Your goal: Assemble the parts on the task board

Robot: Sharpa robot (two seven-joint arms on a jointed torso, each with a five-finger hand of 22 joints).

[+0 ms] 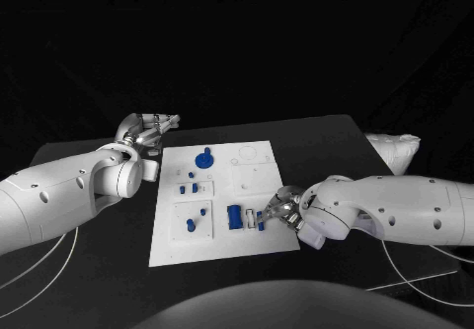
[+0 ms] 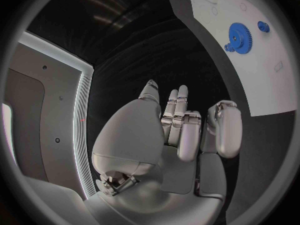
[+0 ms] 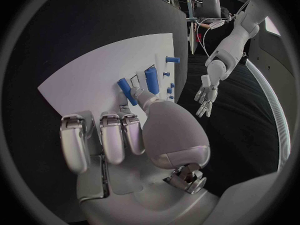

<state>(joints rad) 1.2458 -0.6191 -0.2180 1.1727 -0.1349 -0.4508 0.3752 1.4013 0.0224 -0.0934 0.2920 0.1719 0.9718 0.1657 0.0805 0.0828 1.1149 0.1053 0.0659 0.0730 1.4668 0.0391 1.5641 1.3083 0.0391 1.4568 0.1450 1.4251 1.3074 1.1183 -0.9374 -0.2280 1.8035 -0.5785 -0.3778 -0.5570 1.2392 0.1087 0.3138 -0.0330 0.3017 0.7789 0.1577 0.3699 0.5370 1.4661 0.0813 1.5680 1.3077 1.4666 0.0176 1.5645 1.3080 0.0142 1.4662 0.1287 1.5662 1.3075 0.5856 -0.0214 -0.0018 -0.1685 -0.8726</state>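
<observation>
Black table [image 1: 326, 137] around white task board [image 1: 247, 154], bare margin on all sides. My right hand [image 1: 281, 208] at board's right edge, fingers curled, thumb tip against small blue part [image 1: 261, 219]; grip unclear. Left hand [image 1: 148, 129] off board's far-left corner, fingers apart, holding nothing. Blue gear [image 1: 203, 160] near far edge.

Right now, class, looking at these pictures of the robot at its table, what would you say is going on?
A two-armed robot is working on a white task board that lies on a black table. Its right hand is down at the board's right edge, thumb tip touching a small blue peg-like part beside a larger blue cylinder. The left hand hovers off the board's far left corner, fingers apart, holding nothing. A blue gear sits on the far half of the board.
</observation>
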